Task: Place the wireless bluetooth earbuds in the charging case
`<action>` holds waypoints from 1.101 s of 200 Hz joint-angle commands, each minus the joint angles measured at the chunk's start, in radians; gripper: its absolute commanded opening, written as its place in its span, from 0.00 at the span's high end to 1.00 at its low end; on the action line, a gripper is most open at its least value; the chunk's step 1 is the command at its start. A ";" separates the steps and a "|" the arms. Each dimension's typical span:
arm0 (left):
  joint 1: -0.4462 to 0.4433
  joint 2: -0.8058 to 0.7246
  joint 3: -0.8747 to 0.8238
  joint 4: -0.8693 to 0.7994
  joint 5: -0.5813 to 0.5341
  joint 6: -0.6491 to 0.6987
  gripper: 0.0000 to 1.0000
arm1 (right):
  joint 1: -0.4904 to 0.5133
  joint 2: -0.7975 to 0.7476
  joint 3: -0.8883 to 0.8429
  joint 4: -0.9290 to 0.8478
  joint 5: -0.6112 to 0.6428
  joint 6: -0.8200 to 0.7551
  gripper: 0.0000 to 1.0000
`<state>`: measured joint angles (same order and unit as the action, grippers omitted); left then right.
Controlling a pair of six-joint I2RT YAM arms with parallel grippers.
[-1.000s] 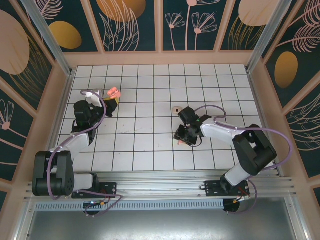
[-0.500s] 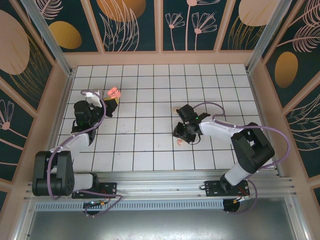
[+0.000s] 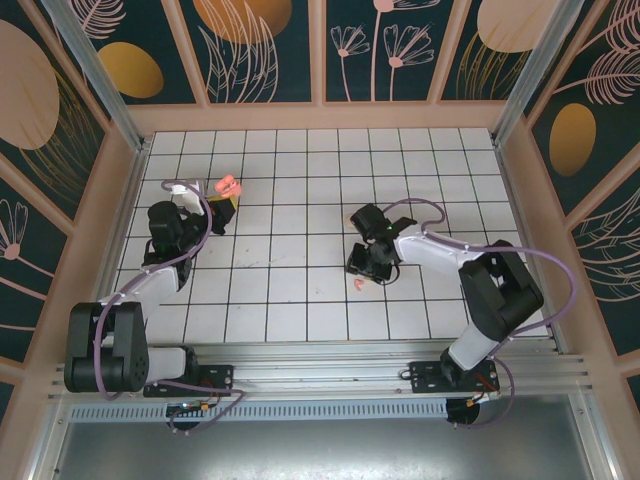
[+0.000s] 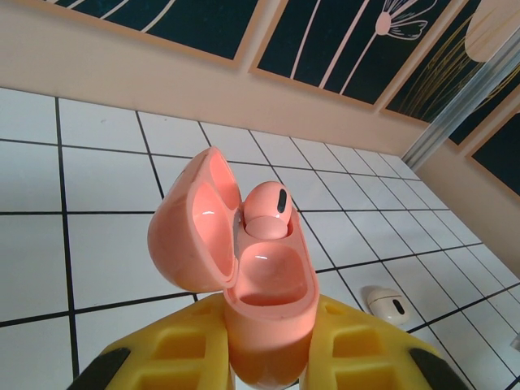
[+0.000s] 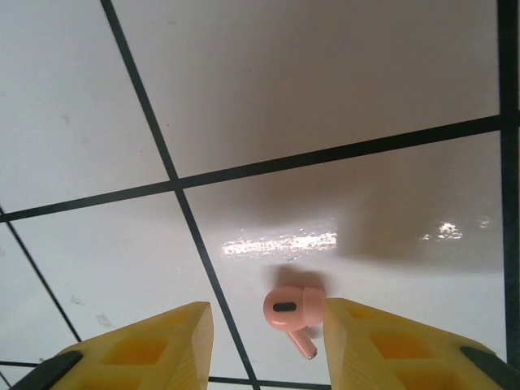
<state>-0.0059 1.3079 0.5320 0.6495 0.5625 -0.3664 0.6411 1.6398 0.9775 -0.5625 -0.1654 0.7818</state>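
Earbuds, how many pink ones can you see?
2. One earbud sits in the open charging case in the left gripper; the other earbud lies on a tile between the right gripper's fingers. Arms might hide more.

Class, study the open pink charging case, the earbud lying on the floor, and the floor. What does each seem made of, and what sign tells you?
Charging case: likely smooth moulded plastic, satin gloss; soft highlights in its hollows.
Loose earbud: probably the same pink plastic, with a dark inset.
Floor: glossy white tiled surface, material unclear; it mirrors light streaks.
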 commanded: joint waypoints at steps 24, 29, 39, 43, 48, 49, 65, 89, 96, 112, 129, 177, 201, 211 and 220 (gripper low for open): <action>-0.004 -0.025 0.017 -0.002 -0.007 0.029 0.95 | -0.003 0.048 0.030 -0.038 -0.023 -0.042 0.59; -0.004 -0.023 0.017 -0.002 -0.008 0.028 0.95 | -0.003 0.052 0.027 -0.037 -0.020 -0.044 0.59; -0.005 -0.022 0.018 -0.002 -0.007 0.029 0.95 | -0.003 0.055 0.022 -0.033 -0.019 -0.046 0.59; -0.004 -0.022 0.019 -0.002 -0.007 0.029 0.95 | -0.003 0.057 0.020 -0.032 -0.019 -0.047 0.60; -0.004 -0.023 0.019 -0.002 -0.007 0.028 0.95 | -0.003 0.060 0.018 -0.031 -0.020 -0.048 0.60; -0.004 -0.022 0.019 -0.002 -0.007 0.028 0.95 | -0.003 0.061 0.018 -0.031 -0.020 -0.048 0.60; -0.004 -0.022 0.017 -0.004 -0.008 0.030 0.95 | -0.001 0.069 0.014 -0.028 -0.022 -0.049 0.62; -0.003 -0.022 0.016 -0.004 -0.008 0.030 0.95 | 0.000 0.078 0.013 -0.029 -0.021 -0.052 0.63; -0.003 -0.022 0.017 -0.004 -0.008 0.029 0.95 | 0.000 0.079 0.014 -0.029 -0.019 -0.052 0.64; -0.004 -0.019 0.017 -0.001 -0.006 0.029 0.95 | 0.002 0.083 0.012 -0.032 -0.014 -0.054 0.65; -0.002 -0.019 0.019 0.000 -0.004 0.027 0.95 | 0.003 0.088 0.012 -0.031 -0.010 -0.058 0.68; -0.004 -0.018 0.015 0.006 -0.003 0.032 0.95 | 0.004 0.066 0.001 -0.032 0.013 -0.056 0.77; -0.005 -0.012 0.010 0.037 0.026 0.025 0.95 | 0.004 0.010 -0.023 0.009 0.038 -0.037 0.77; -0.009 -0.011 0.003 0.062 0.037 0.024 0.95 | 0.005 -0.021 -0.028 0.043 0.052 -0.033 0.77; -0.018 -0.008 -0.011 0.099 0.040 0.025 0.95 | 0.006 -0.048 -0.030 0.080 0.073 -0.034 0.77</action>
<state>-0.0078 1.3060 0.5320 0.6468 0.5690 -0.3588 0.6426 1.6848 0.9646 -0.5522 -0.1596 0.7383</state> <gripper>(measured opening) 0.186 0.231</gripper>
